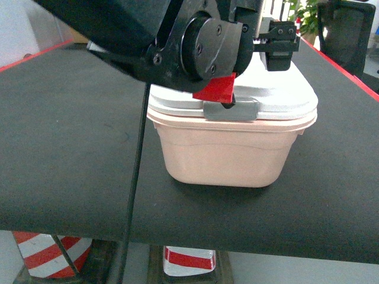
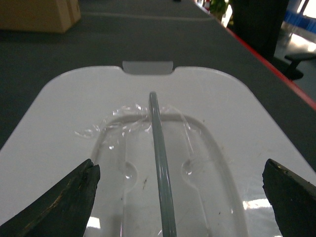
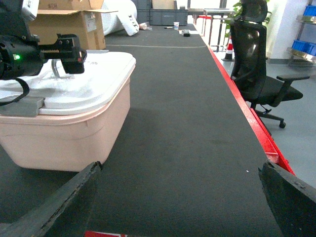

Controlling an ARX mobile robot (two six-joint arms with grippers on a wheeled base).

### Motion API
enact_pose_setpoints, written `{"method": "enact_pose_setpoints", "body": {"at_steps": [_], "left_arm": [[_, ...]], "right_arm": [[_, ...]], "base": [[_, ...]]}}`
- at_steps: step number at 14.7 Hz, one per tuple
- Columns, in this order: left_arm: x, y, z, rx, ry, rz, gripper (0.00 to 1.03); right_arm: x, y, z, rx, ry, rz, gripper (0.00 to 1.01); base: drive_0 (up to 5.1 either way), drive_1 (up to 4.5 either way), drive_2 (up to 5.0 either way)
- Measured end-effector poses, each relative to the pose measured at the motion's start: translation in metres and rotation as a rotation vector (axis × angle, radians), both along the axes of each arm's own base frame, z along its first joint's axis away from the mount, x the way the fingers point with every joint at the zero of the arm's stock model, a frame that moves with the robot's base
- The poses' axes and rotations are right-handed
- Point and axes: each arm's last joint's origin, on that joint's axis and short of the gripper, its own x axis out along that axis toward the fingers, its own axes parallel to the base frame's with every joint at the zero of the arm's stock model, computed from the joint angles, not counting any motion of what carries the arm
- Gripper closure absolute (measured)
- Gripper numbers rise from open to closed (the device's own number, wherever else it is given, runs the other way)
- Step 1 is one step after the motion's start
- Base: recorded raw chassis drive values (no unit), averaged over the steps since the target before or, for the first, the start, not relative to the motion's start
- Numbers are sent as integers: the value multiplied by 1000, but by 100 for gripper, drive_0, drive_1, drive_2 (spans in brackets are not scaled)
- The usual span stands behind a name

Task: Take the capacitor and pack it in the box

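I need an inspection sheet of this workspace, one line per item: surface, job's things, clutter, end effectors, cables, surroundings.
Surface: black mat table with red edge.
Job's things: peach box with white lid on; grey handle along its middle; no capacitor seen.
Clutter: nothing seen near the box.
End effectors: left end effector open, over the handle; right end effector open, over bare mat.
Cables: black cable hangs past the table's front edge.
Surroundings: cardboard cartons, office chair, striped cone.

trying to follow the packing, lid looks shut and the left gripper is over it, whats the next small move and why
Probably lower the left gripper and close it on the grey handle. The white lid sits on the pink box, the left gripper is open with the handle centred between its fingers, and the right gripper is open beside the box.
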Motion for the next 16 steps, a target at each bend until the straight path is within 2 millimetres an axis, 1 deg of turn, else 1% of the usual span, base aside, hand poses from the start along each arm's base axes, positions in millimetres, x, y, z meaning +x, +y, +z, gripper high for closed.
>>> {"method": "enact_pose_setpoints", "body": {"at_steps": [1,2,3,5,6,7,8,9,10,11,12,13,14,15,16], "left_arm": [[-1,1,2,-25,-59,1,5],[-1,1,9,-43,-115,4,5],[-3,2,20,-59,-159,5,5],[-18,13,54,-96,-256,12,5],[-33,25,76,-116,-321,29,5],[-51,43,94,-118,-384,57,5],[-71,66,104,-113,-424,98,5],[-94,98,106,-89,-439,172,5],[-117,126,100,-55,-431,232,5],[-147,154,89,-30,-398,304,5],[-177,172,77,-21,-369,346,5],[-207,191,58,-23,-327,378,5],[-228,205,37,-18,-271,424,5],[-242,214,17,-20,-216,461,5],[-248,223,1,29,-142,379,14]], "right_arm": [[0,0,0,0,0,0,3],[0,0,0,0,0,0,3],[0,0,0,0,0,0,3],[0,0,0,0,0,0,3],[0,0,0,0,0,0,3],[0,0,0,0,0,0,3],[0,0,0,0,0,0,3],[0,0,0,0,0,0,3],[0,0,0,0,0,0,3],[0,0,0,0,0,0,3],[0,0,0,0,-1,0,3],[0,0,0,0,0,0,3],[0,0,0,0,0,0,3],[0,0,0,0,0,0,3],[0,0,0,0,0,0,3]], "base": [[0,0,0],[0,0,0],[0,0,0],[0,0,0],[0,0,0],[0,0,0],[0,0,0],[0,0,0],[0,0,0],[0,0,0],[0,0,0],[0,0,0],[0,0,0],[0,0,0],[0,0,0]]}}
